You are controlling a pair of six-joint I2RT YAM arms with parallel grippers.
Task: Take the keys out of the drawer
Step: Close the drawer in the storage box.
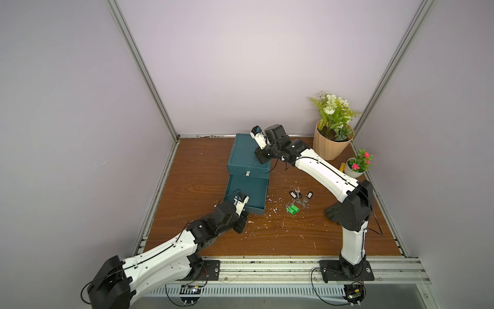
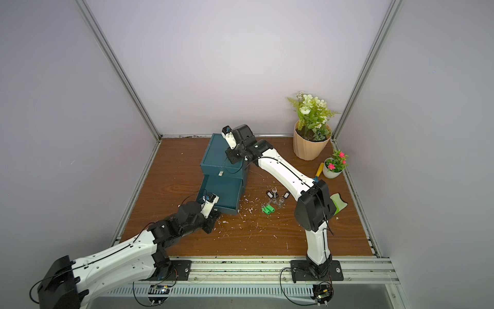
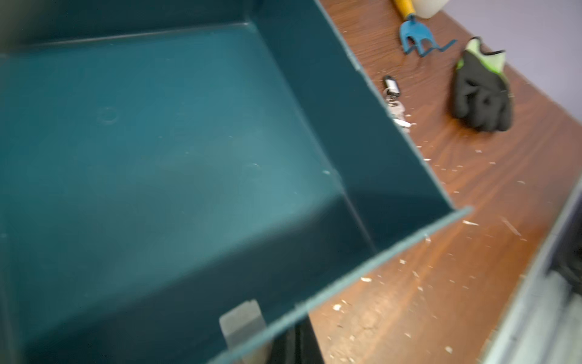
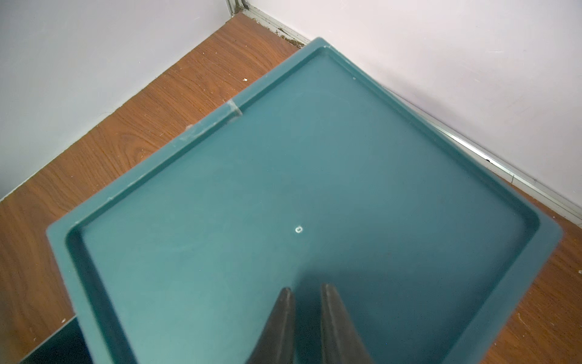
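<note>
The keys [image 1: 298,200] lie on the table [image 1: 294,240], right of the open drawer [image 3: 157,141], which looks empty. The left gripper [image 3: 267,342] is closed, against the outside of the drawer's near front. The right gripper [image 4: 307,296] is slightly parted and empty, resting on the cabinet [image 4: 315,141]. The job looks nearly finished — next, push the drawer shut.

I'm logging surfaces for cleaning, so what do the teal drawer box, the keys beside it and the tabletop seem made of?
The drawer box looks like matte moulded plastic: rounded rim, faint round mould marks inside. The keys look like bare silver metal, glinting, with tags that seem glossy plastic, black and green. The tabletop shows brown wood grain with a slight sheen, maybe laminate.
</note>
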